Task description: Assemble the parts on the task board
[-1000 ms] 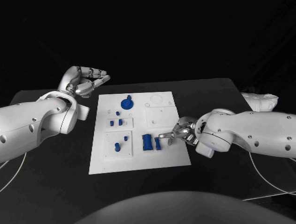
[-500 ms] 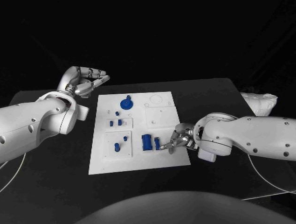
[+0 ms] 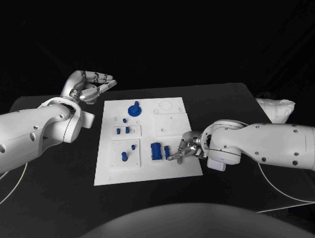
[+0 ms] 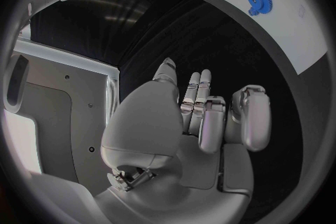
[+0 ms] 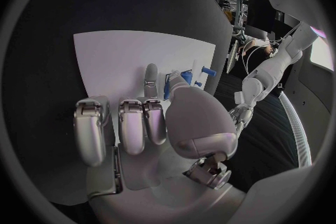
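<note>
Since the picture from a second ago, the right hand has slid nearer the front edge of the bench and a bit more over the task board. Its fingertips now hover by the big blue block near the board's right edge. From the pictures, I cannot tell if it holds a small part. The left hand has not moved. It stays lifted off the back left corner of the board, fingers curled in with nothing in them.

The board is a white plate in the middle of the black bench. It has not moved. A round blue gear sits near its back edge. Two small blue pieces stand side by side in a little white square in the middle. More small blue pegs stand in a bigger square closer to the front. The blue block is next to them.
</note>
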You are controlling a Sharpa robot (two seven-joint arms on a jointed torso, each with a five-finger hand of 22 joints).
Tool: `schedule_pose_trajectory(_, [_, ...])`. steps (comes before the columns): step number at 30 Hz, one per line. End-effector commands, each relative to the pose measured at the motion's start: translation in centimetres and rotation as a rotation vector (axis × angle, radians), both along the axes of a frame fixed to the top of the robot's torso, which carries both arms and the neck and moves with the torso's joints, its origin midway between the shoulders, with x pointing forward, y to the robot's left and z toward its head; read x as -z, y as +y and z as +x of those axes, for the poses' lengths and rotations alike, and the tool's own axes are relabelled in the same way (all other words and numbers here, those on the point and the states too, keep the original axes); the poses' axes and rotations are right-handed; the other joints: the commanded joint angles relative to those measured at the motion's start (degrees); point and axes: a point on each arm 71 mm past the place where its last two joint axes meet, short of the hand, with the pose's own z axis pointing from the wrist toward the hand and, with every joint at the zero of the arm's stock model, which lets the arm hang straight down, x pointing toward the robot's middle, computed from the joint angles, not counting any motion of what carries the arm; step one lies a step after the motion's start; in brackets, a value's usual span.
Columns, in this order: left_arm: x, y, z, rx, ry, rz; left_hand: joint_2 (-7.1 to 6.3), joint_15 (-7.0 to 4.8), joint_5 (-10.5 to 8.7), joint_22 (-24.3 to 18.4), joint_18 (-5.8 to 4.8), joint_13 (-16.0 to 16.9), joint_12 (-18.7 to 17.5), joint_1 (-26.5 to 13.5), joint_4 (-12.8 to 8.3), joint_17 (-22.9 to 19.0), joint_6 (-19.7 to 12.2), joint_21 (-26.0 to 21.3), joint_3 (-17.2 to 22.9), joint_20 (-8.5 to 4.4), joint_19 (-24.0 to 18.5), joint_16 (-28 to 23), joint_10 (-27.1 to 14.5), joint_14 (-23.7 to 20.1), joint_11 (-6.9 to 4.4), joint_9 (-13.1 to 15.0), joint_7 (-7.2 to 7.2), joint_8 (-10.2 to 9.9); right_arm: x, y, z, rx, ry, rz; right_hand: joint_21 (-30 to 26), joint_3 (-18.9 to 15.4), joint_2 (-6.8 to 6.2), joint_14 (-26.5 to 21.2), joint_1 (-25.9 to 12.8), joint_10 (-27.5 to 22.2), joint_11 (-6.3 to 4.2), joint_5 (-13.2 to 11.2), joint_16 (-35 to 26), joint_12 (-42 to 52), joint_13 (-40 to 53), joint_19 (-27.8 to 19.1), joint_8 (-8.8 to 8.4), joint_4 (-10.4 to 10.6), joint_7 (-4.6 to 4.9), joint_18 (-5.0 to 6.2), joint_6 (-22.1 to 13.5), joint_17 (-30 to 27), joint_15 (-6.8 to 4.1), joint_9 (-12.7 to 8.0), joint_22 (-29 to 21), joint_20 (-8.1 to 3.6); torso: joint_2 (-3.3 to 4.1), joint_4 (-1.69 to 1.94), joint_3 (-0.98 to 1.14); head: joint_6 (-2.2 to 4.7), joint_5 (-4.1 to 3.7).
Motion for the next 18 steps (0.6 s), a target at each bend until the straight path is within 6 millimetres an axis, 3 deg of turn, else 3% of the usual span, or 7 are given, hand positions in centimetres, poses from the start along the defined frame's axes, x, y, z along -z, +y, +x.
schedule_pose_trajectory(1, [-0.07, -0.3, -0.03, 0.019, -0.002, -0.001, 0.49, 0.12, 0.07, 12.5, 0.7, -0.1, -0.2, -0.1, 0.0, 15.1, 0.3, -0.3, -0.2, 0.18, 0.8, 0.1, -0.1, 6.0, 0.0, -0.1, -0.05, -0.3, 0.1, 0.13, -0.02, -0.022, 0.0, -0.014, 0.3, -0.5, 0.02, 6.1, 0.3, 6.0, -0.44, -0.2, 0.2, 0.2, 15.1, 5.9, 0.27, 0.0, 0.06, -0.38, -0.3, 15.1, -0.43, 0.1, 15.1, -0.4, 0.01, 0.0, 0.01, 0.0, 0.0])
schedule_pose_trajectory(18, [-0.08, -0.33, -0.02, 0.019, -0.003, -0.001, 0.49, 0.12, 0.07, 12.5, 0.7, -0.1, -0.2, -0.1, 0.0, 15.1, 0.3, -0.3, -0.2, 0.18, 0.8, 0.1, -0.1, 6.0, 0.0, -0.1, -0.05, -0.3, 0.22, 0.3, 0.48, -0.007, -0.02, -0.024, 0.3, 0.0, 1.87, 6.1, 2.4, 6.0, -0.51, -0.2, 0.2, 0.2, 15.1, 5.9, 0.47, -0.8, -0.02, -0.38, -0.7, 15.1, -0.49, 1.1, 15.1, -0.46, -0.05, 0.0, 0.0, 0.0, -0.2])
